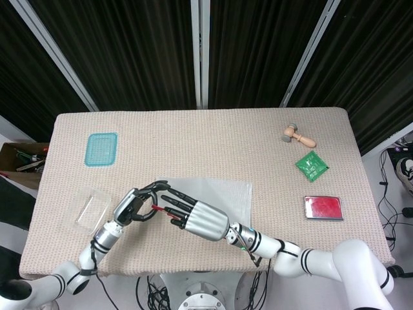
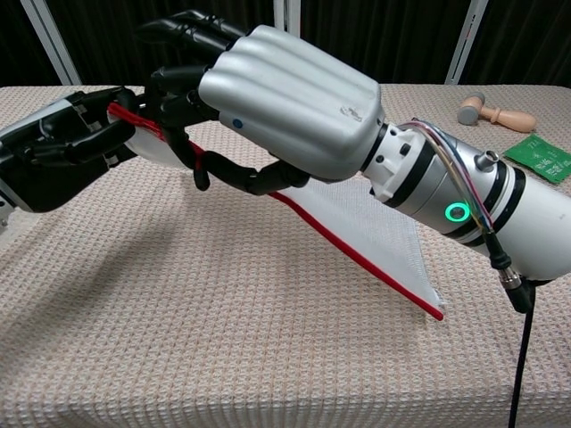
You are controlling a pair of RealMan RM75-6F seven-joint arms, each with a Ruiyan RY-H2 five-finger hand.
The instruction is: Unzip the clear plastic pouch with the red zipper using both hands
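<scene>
The clear plastic pouch [image 1: 222,194] lies on the table's near middle, its left end raised off the cloth. In the chest view the pouch [image 2: 375,227] slopes down to the right, with the red zipper [image 2: 357,251] along its near edge. My left hand [image 1: 132,206] grips the raised left end of the zipper edge, and the chest view shows this left hand [image 2: 62,147] at far left. My right hand [image 1: 193,218] sits just to its right. Its dark fingers [image 2: 183,134] curl around the red zipper there. The zipper pull is hidden by the fingers.
A clear plastic tub [image 1: 89,208] lies left of my left hand, and a teal lid [image 1: 102,150] lies farther back. At the right are a wooden mallet [image 1: 298,135], a green packet [image 1: 312,165] and a red tin [image 1: 322,207].
</scene>
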